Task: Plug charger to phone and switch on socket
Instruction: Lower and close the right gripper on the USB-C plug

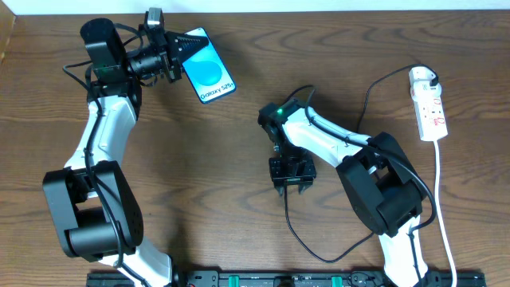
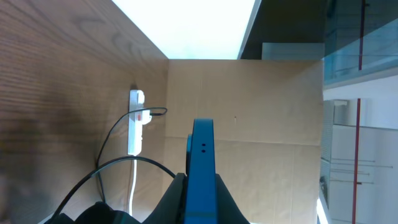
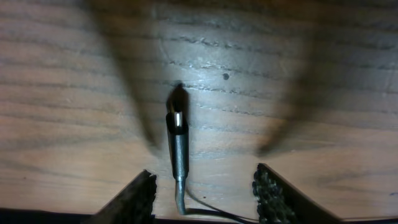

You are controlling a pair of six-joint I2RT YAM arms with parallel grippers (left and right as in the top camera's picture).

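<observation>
Well, thin round blk charger (image 3: 177,143), metal tip, on grainy wood table (image 3: 311,74).

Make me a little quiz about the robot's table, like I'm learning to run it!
1. Fill in: the socket lies nearest the ___ arm.
2. True or false: the right gripper holds the phone.
3. What lies between the right gripper's jaws? A) charger tip B) socket C) phone
Key: 1 right; 2 false, the left gripper holds it; 3 A.
</observation>
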